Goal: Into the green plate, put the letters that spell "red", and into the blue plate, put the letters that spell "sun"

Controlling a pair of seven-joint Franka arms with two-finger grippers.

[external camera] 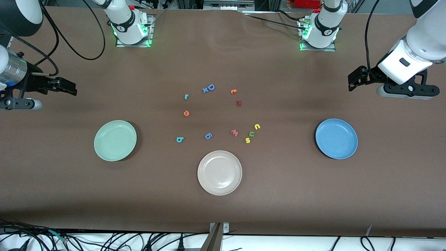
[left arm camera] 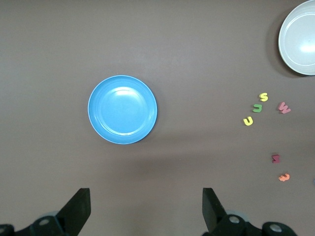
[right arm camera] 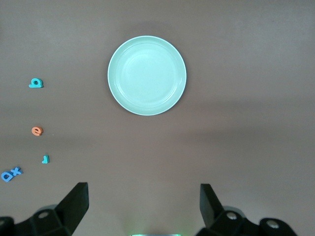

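Observation:
Mid-table lie the teal r [external camera: 186, 97], orange e [external camera: 186, 113] and teal d [external camera: 179, 139], toward the green plate [external camera: 115, 140]. The yellow u [external camera: 257, 126], olive n [external camera: 251, 134] and yellow s [external camera: 247, 140] cluster toward the blue plate [external camera: 336, 138]. Both plates hold nothing. My left gripper [external camera: 355, 82] hangs open over bare table at its arm's end, and its wrist view shows the blue plate [left arm camera: 122, 109] and the s [left arm camera: 264, 97]. My right gripper [external camera: 68, 87] hangs open over the table at its arm's end, and its wrist view shows the green plate [right arm camera: 147, 75].
A cream-white plate [external camera: 220, 172] sits nearest the front camera. Other letters lie among the task ones: a blue D [external camera: 210, 87] with a small x, a blue 6 [external camera: 208, 135], a pink w [external camera: 235, 132], an orange c-like letter [external camera: 233, 91] and a dark red piece [external camera: 238, 103].

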